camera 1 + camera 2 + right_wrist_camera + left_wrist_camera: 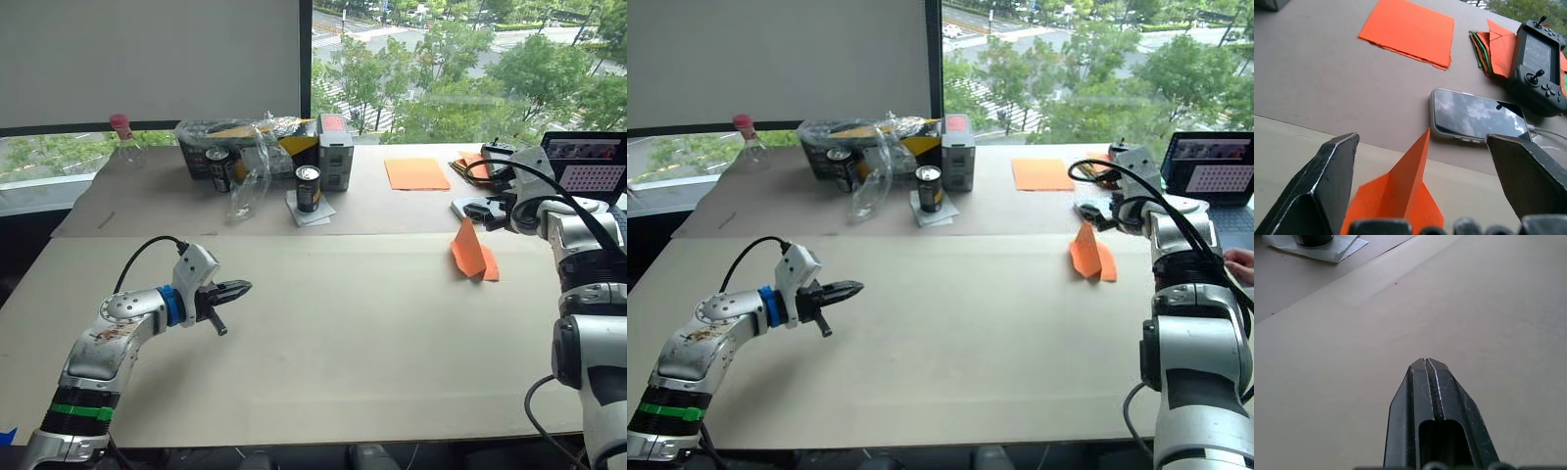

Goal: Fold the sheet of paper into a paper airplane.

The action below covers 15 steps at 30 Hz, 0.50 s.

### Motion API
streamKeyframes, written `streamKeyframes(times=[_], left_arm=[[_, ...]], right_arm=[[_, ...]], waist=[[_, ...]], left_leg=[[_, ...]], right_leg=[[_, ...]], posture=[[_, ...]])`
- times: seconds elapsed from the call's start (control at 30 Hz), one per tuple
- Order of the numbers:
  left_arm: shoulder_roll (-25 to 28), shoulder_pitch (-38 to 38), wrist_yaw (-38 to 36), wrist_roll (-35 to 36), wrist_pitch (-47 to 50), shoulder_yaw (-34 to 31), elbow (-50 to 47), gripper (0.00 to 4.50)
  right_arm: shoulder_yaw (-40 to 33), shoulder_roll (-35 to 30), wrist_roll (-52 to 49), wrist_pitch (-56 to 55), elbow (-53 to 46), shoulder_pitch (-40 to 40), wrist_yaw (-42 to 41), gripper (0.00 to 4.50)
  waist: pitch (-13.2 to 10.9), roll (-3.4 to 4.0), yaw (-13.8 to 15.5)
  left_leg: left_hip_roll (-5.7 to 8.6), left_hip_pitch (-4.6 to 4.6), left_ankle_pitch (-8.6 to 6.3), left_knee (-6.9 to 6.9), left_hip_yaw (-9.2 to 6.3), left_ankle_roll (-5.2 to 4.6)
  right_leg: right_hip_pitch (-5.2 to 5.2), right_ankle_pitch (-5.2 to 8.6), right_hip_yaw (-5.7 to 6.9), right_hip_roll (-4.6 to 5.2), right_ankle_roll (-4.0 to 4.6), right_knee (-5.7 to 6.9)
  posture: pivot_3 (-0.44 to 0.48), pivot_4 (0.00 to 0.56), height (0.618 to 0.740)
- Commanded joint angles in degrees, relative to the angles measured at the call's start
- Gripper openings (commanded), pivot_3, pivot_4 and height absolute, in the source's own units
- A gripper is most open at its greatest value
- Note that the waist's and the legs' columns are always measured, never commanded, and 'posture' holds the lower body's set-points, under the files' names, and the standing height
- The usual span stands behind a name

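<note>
A: Where is the paper airplane (472, 251)?

B: On the worktop (343, 333), out toward three o'clock from its middle. It is a bright orange wedge standing on its folded wings, its sharp tip pointing up and away toward twelve o'clock.

A: And the right tool (1425, 171)?

B: Its two black fingers stand wide apart, one on either side of the airplane in the right wrist view, with nothing between them touching. From the head camera it sits just at one o'clock of the airplane.

A: What lies past it?

B: A phone (1476, 116) lies face up just beyond the airplane's tip. Farther toward twelve o'clock are a smooth orange sheet (1408, 31), a stack of mixed-colour papers (1493, 44) and a black handheld controller (1537, 63) touching that stack.

A: The left tool (232, 290)?

B: Its fingers are pressed together, holding nothing. It hangs over bare worktop at about eight o'clock, pointing toward three o'clock, well apart from the airplane.

A: Anything else?

B: A dark can (308, 188) stands on a white napkin near twelve o'clock, beside a grey box (335, 153).
</note>
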<state>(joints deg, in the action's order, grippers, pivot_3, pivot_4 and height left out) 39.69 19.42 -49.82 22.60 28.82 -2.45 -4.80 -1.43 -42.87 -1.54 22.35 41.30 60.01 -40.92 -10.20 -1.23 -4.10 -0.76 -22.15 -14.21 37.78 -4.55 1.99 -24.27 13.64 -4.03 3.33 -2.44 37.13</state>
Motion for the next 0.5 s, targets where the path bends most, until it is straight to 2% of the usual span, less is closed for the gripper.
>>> streamKeyframes(times=[0.03, 0.07, 0.2, 0.27, 0.4, 0.5], left_arm=[[-0.23, 0.26, 0.55, -0.6, -2.9, -1.47, -1.66, 0.0], [-0.42, 0.23, 0.66, -0.77, -3.43, -1.53, -1.55, 0.0], [-0.67, -0.89, 0.46, -0.54, -3.76, -1.53, -1.99, 0.0], [-0.46, -2.55, 0.83, -1.7, -3.57, -0.45, -2.66, 0.0], [-1.18, -6.01, 1.51, -4.11, -5.05, 1.41, -3.31, 0.0], [-4.31, -7.57, 4.08, -4.87, -5.95, 2.33, -4.41, 0.0]], right_arm=[[-0.86, -0.56, -9.32, 2.31, -26.48, -14.31, -11.1, 4.46], [-1.71, -0.21, -12.17, 4.76, -33.29, -18.33, -12.11, 4.46], [-3.27, 1.92, -17.62, 11.09, -50.01, -29.38, -10.29, 4.46], [-1.57, 2.87, -17.99, 10.6, -57.01, -36.56, -9.72, 4.46], [2.68, 6.06, -15.5, 6.27, -59.84, -44.0, -7.7, 4.46], [4.27, 8.9, -12.34, 1.44, -56.07, -46.17, -4.94, 4.46]], waist=[[0.02, -0.03, 0.49], [0.01, -0.03, 0.7], [-0.03, 0.07, 1.45], [0.01, 0.05, 1.63], [0.07, -0.03, 1.65], [0.07, -0.03, 1.65]], left_leg=[[0.01, -0.02, 0.0, 0.0, -0.02, 0.0], [0.0, -0.05, 0.0, 0.0, -0.08, 0.0], [0.15, -0.15, 0.01, 0.16, -0.01, 0.0], [0.15, -0.12, 0.01, 0.22, -0.01, -0.01], [0.06, 0.02, 0.0, 0.18, -0.01, -0.01], [0.06, 0.05, 0.03, 0.23, 0.03, 0.02]], right_leg=[[0.01, 0.0, 0.01, 0.01, 0.0, -0.01], [0.04, 0.01, 0.08, 0.01, -0.01, -0.03], [-0.03, -0.06, -0.05, 0.17, -0.12, 0.02], [0.01, -0.09, -0.05, 0.16, -0.13, 0.01], [0.13, -0.07, 0.0, 0.05, -0.13, -0.01], [0.13, -0.12, -0.04, 0.06, -0.08, 0.03]], posture=[[0.0, 0.15, 0.732], [0.0, 0.15, 0.732], [0.0, 0.15, 0.732], [0.0, 0.15, 0.732], [0.0, 0.15, 0.732], [0.0, 0.15, 0.732]])
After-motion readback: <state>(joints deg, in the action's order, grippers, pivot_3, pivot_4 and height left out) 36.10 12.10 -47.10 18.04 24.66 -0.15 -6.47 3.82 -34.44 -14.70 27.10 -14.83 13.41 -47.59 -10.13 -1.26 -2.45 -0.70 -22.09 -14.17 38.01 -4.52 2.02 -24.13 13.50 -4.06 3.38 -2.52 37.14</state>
